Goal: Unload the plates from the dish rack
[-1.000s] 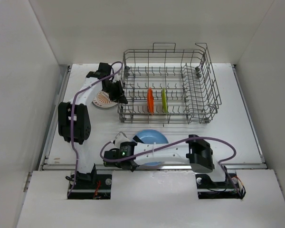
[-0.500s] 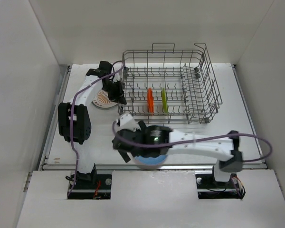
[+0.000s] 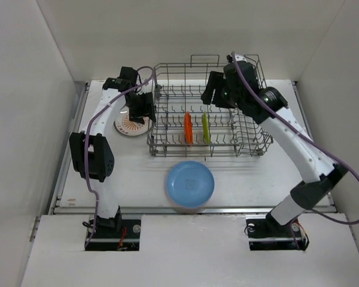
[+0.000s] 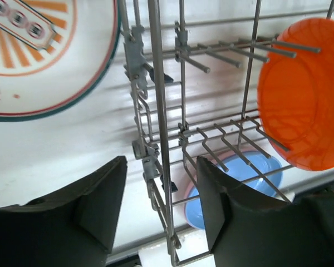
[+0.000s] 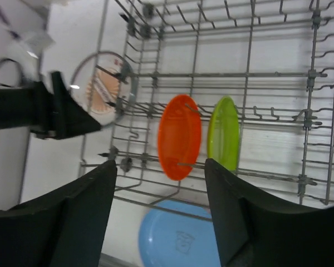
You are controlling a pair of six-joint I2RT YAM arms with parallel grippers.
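Now the right arm has swung away from the lower centre of the frame, where it hung over the blue plate [image 3: 191, 184] half a second ago, and its right gripper [image 3: 209, 95] sits high over the dish rack [image 3: 251, 128] at upper right, fingers spread wide and empty. That leaves the blue plate uncovered, flat on the counter [image 3: 275, 173] just below the rack. Inside the rack the small orange plate [image 3: 188, 127] and the lime green plate [image 3: 205, 127] stand on edge side by side, as before. Over at the rack's left edge the left gripper [image 4: 161, 167] has barely shifted: fingers apart, a rack wire in the gap, the sunburst plate [image 3: 128, 124] beside it.
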